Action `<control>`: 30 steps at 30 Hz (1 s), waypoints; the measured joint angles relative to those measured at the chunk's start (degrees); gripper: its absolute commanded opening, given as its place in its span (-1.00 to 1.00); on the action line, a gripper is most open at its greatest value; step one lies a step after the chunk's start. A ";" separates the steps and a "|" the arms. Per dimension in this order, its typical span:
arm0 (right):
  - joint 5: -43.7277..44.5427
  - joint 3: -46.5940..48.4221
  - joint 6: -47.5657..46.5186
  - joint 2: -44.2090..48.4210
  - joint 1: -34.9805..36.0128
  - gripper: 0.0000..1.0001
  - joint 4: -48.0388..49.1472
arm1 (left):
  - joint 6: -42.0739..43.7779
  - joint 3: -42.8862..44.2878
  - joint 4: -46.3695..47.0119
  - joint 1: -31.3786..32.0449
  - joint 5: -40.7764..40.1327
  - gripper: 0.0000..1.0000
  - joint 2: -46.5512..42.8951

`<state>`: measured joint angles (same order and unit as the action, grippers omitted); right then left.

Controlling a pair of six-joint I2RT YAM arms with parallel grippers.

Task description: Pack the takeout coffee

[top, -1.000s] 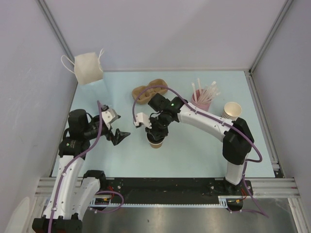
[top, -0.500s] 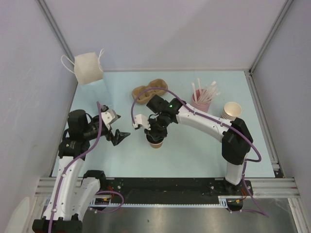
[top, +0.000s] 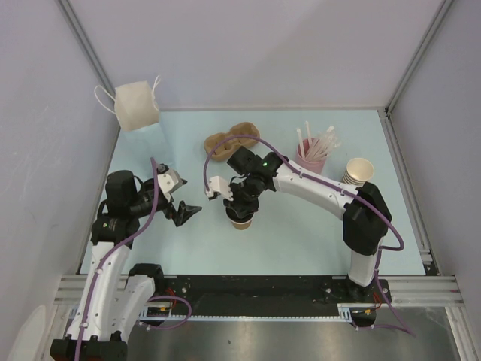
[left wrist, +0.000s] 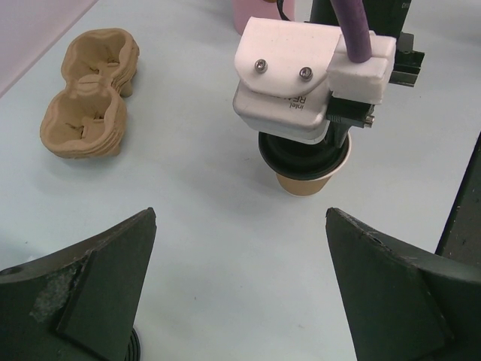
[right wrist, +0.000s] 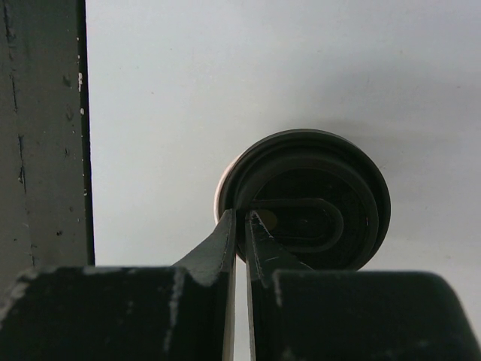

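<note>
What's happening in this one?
The right gripper, shut, is down on the black lid that sits on the cup at mid-table. Its tips are at the lid's rim; whether it pinches or presses is unclear. The left gripper hangs open beside the cup, holding nothing. The carrier lies behind, empty.

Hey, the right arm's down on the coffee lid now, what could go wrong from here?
1. The right fingers are shut at the front edge of the black lid, not over its middle. Pressing there could seat the lid crooked or pop one side up.
2. The left fingers stand open, apart from the cup, so nothing steadies it. A sideways push from the right arm could tip or slide it.
</note>
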<state>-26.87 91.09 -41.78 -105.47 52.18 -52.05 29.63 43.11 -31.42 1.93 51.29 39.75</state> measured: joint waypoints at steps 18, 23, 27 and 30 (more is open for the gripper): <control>2.27 -0.13 -0.17 0.90 0.85 -1.00 -0.35 | 0.02 -0.07 0.00 -0.26 0.11 0.99 0.00; 2.16 -0.13 -0.17 1.03 0.83 -1.00 -0.44 | 0.04 -0.09 0.00 -0.46 0.11 0.99 0.00; 1.42 -0.11 -0.20 1.03 0.46 -1.00 -1.05 | 0.13 -0.26 0.00 -0.57 0.13 0.99 0.00; 0.85 -0.11 -0.20 1.03 0.42 -1.00 -1.57 | 0.39 -0.26 0.02 -0.63 0.13 0.99 0.00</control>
<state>-26.02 90.98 -41.98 -104.44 52.60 -53.63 30.02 42.85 -31.40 1.30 51.42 39.75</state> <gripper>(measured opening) 0.082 0.994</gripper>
